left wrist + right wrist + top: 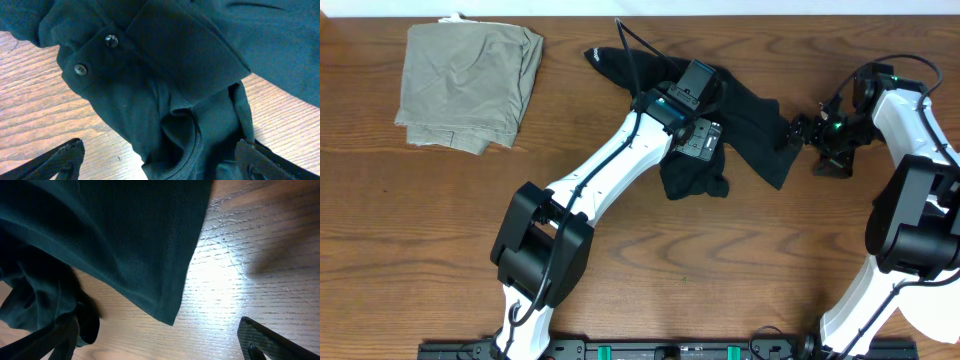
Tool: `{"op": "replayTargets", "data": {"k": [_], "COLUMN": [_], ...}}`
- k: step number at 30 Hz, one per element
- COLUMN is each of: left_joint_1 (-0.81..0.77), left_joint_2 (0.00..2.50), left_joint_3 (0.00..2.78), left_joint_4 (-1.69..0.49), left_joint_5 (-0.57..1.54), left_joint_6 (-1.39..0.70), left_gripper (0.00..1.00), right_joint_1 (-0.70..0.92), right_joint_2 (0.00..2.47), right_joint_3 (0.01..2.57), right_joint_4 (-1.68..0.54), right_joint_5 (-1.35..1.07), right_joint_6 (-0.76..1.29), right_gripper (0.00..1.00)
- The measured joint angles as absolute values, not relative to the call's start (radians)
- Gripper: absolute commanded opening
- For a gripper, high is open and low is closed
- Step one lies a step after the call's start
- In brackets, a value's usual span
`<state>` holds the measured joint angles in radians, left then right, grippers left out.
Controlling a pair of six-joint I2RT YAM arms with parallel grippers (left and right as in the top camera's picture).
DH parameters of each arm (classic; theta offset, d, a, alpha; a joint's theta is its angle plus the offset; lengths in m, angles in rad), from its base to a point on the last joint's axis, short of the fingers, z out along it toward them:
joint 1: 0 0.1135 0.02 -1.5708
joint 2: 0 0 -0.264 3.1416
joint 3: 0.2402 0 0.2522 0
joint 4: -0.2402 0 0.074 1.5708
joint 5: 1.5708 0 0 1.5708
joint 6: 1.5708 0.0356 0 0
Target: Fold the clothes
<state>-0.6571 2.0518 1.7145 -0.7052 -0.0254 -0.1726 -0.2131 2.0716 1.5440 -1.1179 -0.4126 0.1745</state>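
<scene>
A rumpled black garment [760,120], partly hidden overhead, is straddled by the wide-spread left claw [160,150] and right claw [157,327].

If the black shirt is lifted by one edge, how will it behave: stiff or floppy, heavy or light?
Probably very floppy: the black shirt lies crumpled in soft folds, so it would hang limp rather than keep shape. Likely light, as the fabric looks thin at its hemmed edge. The buttoned placket looks thicker and may bend less.
</scene>
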Motion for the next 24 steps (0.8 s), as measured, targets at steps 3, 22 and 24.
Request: {"op": "replayTargets", "data": {"k": [3,22,24], "left_joint_1": [-0.658,-0.658,-0.658], "left_joint_2": [2.052,2.121,2.121], "left_joint_3": [1.713,1.710,1.710], "left_joint_4": [-0.701,-0.698,-0.688], "left_joint_5": [-0.027,-0.027,-0.027], "left_joint_6": [-0.176,-0.180,-0.180], "left_gripper": [0.98,0.98,0.98], "right_joint_1": [-0.213,-0.213,-0.213], "right_joint_2": [2.072,2.072,2.071], "right_joint_3": [1.544,1.544,1.544], "right_joint_4": [-1.129,-1.157,-1.156], "right_joint_5": [-0.413,-0.413,-0.413], "right_joint_6": [0.175,0.175,0.175], "right_gripper": [0.99,0.99,0.99]}}
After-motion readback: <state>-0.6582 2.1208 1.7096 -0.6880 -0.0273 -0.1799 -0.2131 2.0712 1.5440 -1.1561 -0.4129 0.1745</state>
